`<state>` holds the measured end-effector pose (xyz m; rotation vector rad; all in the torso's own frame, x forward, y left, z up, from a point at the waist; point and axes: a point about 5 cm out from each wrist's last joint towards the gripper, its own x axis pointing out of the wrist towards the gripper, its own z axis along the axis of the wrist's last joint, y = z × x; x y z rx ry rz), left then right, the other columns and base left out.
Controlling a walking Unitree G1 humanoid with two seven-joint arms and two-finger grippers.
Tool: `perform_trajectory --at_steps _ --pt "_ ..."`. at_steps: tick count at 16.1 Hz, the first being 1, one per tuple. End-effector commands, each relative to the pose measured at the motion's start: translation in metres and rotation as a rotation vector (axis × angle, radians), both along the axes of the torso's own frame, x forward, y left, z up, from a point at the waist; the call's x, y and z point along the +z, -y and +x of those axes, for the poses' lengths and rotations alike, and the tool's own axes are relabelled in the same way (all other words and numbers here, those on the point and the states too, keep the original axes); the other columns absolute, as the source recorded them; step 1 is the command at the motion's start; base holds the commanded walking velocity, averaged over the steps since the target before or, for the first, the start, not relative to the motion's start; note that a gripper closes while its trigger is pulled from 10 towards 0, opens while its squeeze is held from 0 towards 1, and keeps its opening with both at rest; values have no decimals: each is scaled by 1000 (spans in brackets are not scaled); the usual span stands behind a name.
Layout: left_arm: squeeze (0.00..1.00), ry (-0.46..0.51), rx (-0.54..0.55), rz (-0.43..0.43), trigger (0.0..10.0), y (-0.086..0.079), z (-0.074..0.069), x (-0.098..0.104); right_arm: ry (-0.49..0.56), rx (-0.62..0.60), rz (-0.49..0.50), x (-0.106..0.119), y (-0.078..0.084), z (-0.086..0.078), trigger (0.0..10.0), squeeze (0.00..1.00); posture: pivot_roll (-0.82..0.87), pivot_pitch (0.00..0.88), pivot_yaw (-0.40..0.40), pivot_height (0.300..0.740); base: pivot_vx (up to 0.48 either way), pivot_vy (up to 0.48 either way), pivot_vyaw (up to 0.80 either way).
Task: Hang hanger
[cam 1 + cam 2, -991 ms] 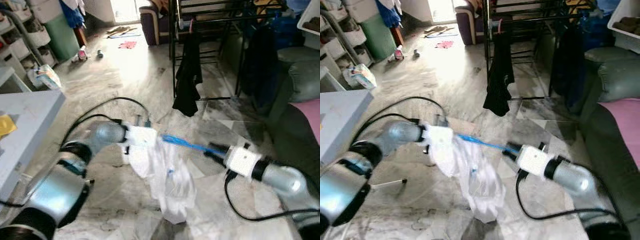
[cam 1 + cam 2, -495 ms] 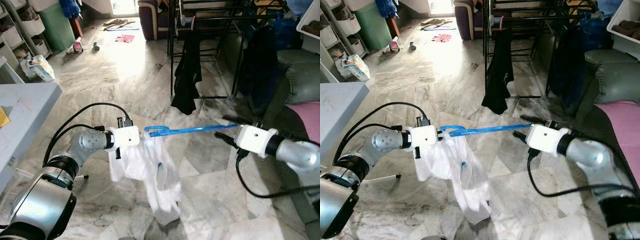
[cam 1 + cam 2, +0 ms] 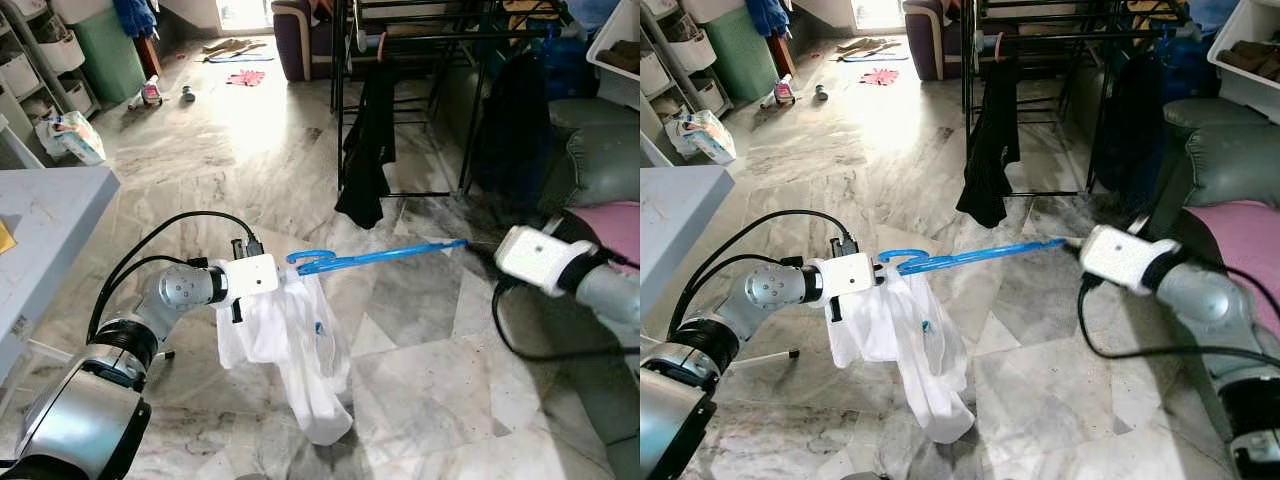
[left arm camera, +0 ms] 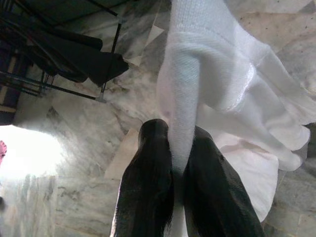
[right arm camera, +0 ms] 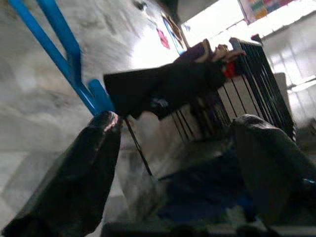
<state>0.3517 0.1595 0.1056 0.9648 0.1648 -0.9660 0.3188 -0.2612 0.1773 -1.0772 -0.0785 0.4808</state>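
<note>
Blue hanger (image 3: pixel 375 258): centre of the left eye view, near level, hook end at left, far tip toward right; held off the floor.
White garment (image 3: pixel 290 345): draped on the hanger's hook end, hanging down to lower centre, above the marble floor (image 3: pixel 420 370).
Left gripper (image 4: pixel 173 163): centre-left of the left eye view beside the hook; jaws pressed together on a fold of the white garment, seen clearly in the left wrist view.
Right gripper (image 5: pixel 173 148): right of the left eye view, just past the hanger's far tip; jaws spread apart, blue tip lying by one finger (image 5: pixel 79 187), contact impossible to tell.
Drying rack (image 3: pixel 420 40): upper centre, black frame, standing on the floor.
Black garment (image 3: pixel 365 150): hanging from the rack, upper centre, lower edge near the floor.
Table (image 3: pixel 40 220): left edge, grey top.
Sofa (image 3: pixel 600 160): right edge, dark green.
Green bin (image 3: pixel 105 45): upper left.
</note>
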Motion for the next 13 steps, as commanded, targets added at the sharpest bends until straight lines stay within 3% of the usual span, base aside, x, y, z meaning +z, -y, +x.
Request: perform_trajectory --at_steps 1,2,7,10,13 --pt "0 19 20 -30 0 -3 2 6 7 -14 -14 1 1 2 10000 1000 -33 47 18 740 0 0 0" --pt "0 34 52 -74 0 -2 4 7 20 -23 -7 1 -1 4 10000 1000 -33 46 13 740 0 0 0" --pt "0 53 152 -118 0 -7 9 10 133 -137 79 10 2 14 10000 1000 -32 43 5 740 0 0 0" --pt "0 33 262 -235 0 -2 16 15 202 -283 210 14 18 16 10000 1000 -37 45 10 740 0 0 0" --pt "0 21 333 -344 0 5 23 23 137 -327 335 -2 14 15 10000 1000 -46 48 16 740 0 0 0"
